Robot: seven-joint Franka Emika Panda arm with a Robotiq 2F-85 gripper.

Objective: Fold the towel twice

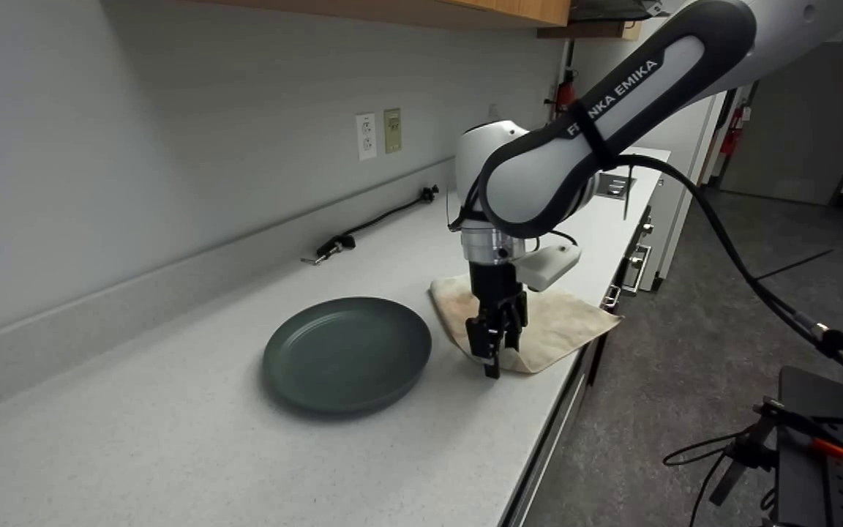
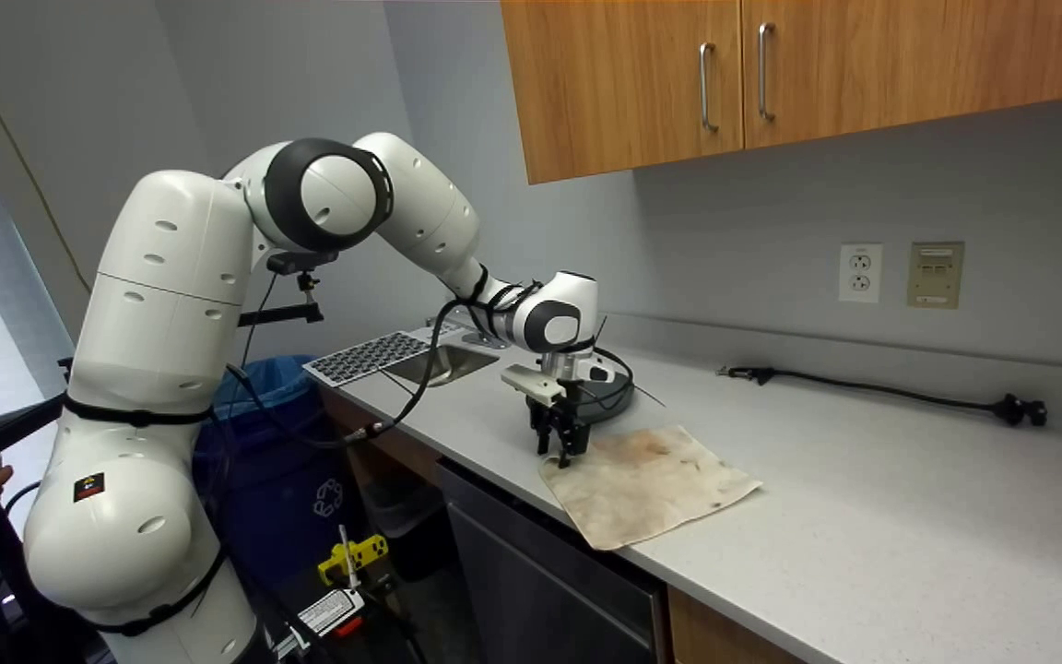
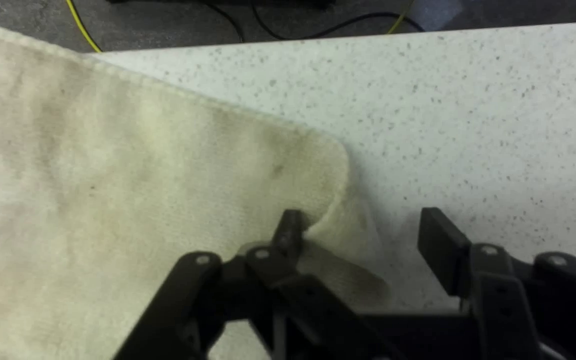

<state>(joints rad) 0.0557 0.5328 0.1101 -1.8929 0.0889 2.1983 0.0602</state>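
Observation:
The towel [image 1: 560,326], a stained cream-beige cloth, lies spread on the counter in both exterior views, one corner reaching the counter's front edge. My gripper [image 2: 554,456] points straight down at the towel's border on the plate side. Seen in the wrist view, the jaws of my gripper [image 3: 360,215] stand apart. The left finger [image 3: 288,235] is over the towel [image 3: 143,175], against a curled-up piece of its edge that rises into the gap. The right finger [image 3: 443,250] is beyond the cloth, over bare counter. Whether the curled edge is touched firmly cannot be seen.
A dark green round plate [image 1: 348,355] stands on the counter close to the gripper. Along the wall lies a black flexible arm with a clamp [image 2: 881,385]. A sink [image 2: 457,362] is at the far end. Wooden cabinets [image 2: 623,83] hang above.

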